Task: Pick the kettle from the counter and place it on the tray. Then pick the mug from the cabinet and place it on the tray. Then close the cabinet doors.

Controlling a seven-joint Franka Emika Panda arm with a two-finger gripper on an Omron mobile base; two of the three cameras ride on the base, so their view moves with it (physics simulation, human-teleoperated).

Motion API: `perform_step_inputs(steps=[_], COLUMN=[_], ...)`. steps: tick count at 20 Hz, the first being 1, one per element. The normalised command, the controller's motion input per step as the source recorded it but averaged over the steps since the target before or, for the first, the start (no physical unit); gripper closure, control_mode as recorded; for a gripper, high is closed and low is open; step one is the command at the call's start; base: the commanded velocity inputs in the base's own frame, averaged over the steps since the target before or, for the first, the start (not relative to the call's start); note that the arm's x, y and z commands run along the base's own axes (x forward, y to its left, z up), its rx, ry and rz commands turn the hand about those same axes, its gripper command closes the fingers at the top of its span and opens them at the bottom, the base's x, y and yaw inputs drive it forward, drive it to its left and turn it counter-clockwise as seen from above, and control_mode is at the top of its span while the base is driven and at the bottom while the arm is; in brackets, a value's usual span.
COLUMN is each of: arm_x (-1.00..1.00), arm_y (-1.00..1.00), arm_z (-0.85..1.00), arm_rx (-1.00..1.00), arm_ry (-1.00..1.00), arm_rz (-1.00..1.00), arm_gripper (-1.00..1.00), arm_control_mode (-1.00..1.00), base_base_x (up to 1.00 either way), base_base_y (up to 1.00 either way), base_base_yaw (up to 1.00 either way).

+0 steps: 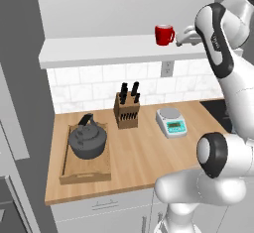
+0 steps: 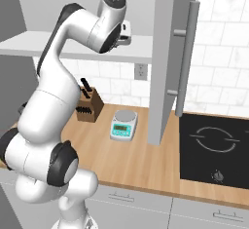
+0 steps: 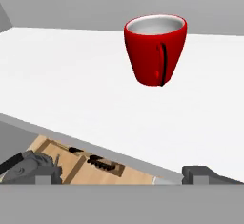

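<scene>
The red mug (image 1: 164,34) stands upright on the cabinet's pale shelf floor (image 1: 99,48), its handle facing the hand camera (image 3: 156,49). My gripper (image 1: 186,36) hovers just to its right at shelf height, open and holding nothing, a short gap from the mug. In the hand view its fingertips (image 3: 198,174) stand wide apart below the shelf edge. The dark grey kettle (image 1: 88,139) sits inside the wooden tray (image 1: 84,173) at the left of the counter (image 1: 144,162). One cabinet door (image 2: 163,52) stands open with its bar handle (image 2: 187,52) facing out.
A wooden knife block (image 1: 127,109) and a small kitchen scale (image 1: 171,122) stand at the back of the counter. A black cooktop (image 2: 214,145) lies to the right. The open door hangs over the counter beside the scale (image 2: 123,124).
</scene>
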Motion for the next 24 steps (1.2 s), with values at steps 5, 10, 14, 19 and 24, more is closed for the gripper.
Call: perform_step_inputs(steps=[5, 10, 14, 19, 24], arm_x=[0.34, 0.34, 0.30, 0.28, 0.33], arm_y=[0.00, 0.00, 0.00, -0.01, 0.00], arm_z=[0.00, 0.00, 0.00, 0.00, 0.00], arm_rx=[0.00, 0.00, 0.00, 0.00, 0.00], arm_ry=[-0.08, 0.00, 0.00, 0.00, 0.00], arm_rz=[0.04, 0.11, 0.08, 0.06, 0.01], arm_gripper=[-1.00, -1.00, -1.00, -1.00, -1.00], arm_control_mode=[-1.00, -1.00, -1.00, -1.00, -1.00], base_base_x=[0.00, 0.00, 0.00, 0.00, 0.00], base_base_y=[0.00, 0.00, 0.00, 0.00, 0.00], base_base_yaw=[0.00, 0.00, 0.00, 0.00, 0.00])
